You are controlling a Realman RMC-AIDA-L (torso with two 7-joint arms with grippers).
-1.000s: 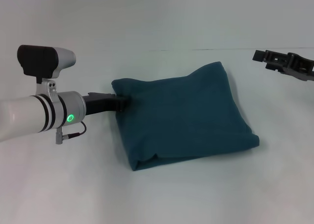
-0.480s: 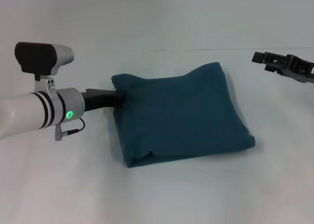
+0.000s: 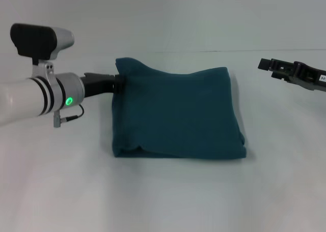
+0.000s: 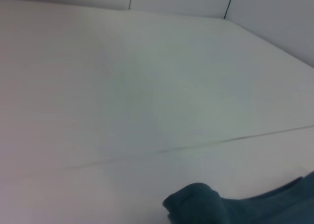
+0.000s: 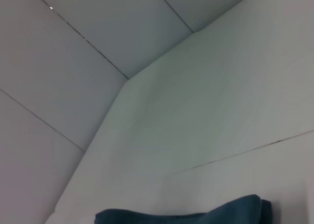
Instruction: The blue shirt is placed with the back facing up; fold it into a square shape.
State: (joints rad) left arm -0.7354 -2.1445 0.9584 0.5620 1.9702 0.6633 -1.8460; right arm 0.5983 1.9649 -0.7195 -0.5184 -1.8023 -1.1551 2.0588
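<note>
One blue shirt [image 3: 175, 115] folded square on table [image 3: 163, 196]. Left gripper [image 3: 116, 81] at far left corner, seemingly pinching it; right gripper [image 3: 266, 65] apart, fingers open.

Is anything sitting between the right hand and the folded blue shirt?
Nothing visible does. The right hand hangs above bare white table, apart from the dark teal-blue fabric shirt. The left hand is at the shirt's far left corner.
</note>
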